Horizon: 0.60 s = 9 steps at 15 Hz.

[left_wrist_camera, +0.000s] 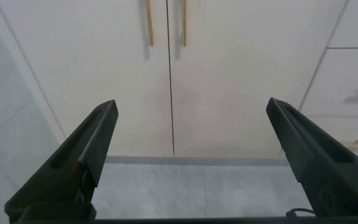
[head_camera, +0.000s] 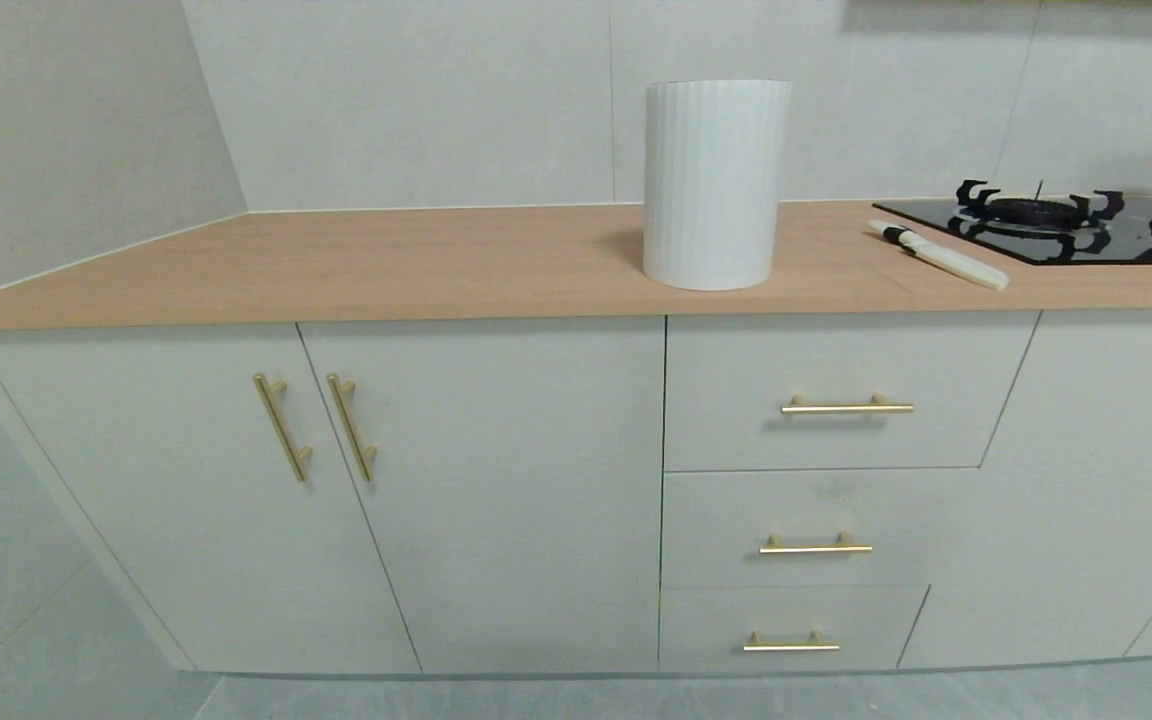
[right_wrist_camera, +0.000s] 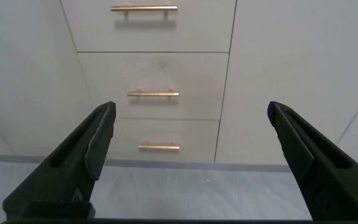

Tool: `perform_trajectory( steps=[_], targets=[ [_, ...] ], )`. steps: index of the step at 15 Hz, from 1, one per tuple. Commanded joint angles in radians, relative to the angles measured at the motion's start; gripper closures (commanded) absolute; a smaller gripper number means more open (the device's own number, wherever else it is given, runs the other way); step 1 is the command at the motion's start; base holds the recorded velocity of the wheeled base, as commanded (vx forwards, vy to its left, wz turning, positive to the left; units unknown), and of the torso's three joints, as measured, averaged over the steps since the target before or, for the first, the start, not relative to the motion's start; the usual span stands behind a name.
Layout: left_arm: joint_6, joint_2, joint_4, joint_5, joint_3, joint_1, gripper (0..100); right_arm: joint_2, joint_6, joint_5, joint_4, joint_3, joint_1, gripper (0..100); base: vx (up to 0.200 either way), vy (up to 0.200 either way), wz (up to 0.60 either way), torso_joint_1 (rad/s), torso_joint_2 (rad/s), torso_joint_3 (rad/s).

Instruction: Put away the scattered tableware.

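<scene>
Kitchen seen from the front: a wooden counter [head_camera: 386, 265] runs across the top, with pale cabinet fronts below it.

On the left, two doors [head_camera: 236, 500] with slanting gold handles [head_camera: 281, 427]. The left hand [left_wrist_camera: 190, 106] is held in front of these doors, well above the floor [left_wrist_camera: 197, 186]. Its two dark fingers are spread wide and hold nothing.

In the middle of the counter stands a tall white ribbed canister [head_camera: 716, 185], upright, near the front edge. Below it and to its right is a stack of three drawers [head_camera: 836, 430], all closed. The right hand [right_wrist_camera: 190, 106] faces these drawers, also well above the floor, with its fingers wide apart and empty.

Right of the canister, well apart from it, a pale knife [head_camera: 939, 255] lies flat on the counter just beside the black hob [head_camera: 1056, 235]. Its long axis runs on a slant, the far end pointing back and left, the near end pointing forward and right toward the counter edge. A dark band sits near the far end; which end is the handle cannot be told.

The knife lies above both hands and off to the right, so the right arm looks the nearer one. A grasp would likely need the fingers turned across that slant
</scene>
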State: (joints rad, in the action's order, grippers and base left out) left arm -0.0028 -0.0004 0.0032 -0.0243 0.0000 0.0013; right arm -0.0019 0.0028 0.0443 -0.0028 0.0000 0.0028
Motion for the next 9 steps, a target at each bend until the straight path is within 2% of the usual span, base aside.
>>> perform_trajectory(
  steps=[1,9],
  targets=[
    [0.000,0.000,0.000,0.000,0.000,0.000,0,0.002,0.000,0.000,0.000,0.000,0.000,0,0.200,0.000,0.00,0.002,0.00,0.007],
    [0.000,0.000,0.000,0.000,0.000,0.000,0,0.002,0.000,-0.001,0.000,0.000,0.000,0,0.200,0.000,0.00,0.002,0.00,0.004]
  ],
)
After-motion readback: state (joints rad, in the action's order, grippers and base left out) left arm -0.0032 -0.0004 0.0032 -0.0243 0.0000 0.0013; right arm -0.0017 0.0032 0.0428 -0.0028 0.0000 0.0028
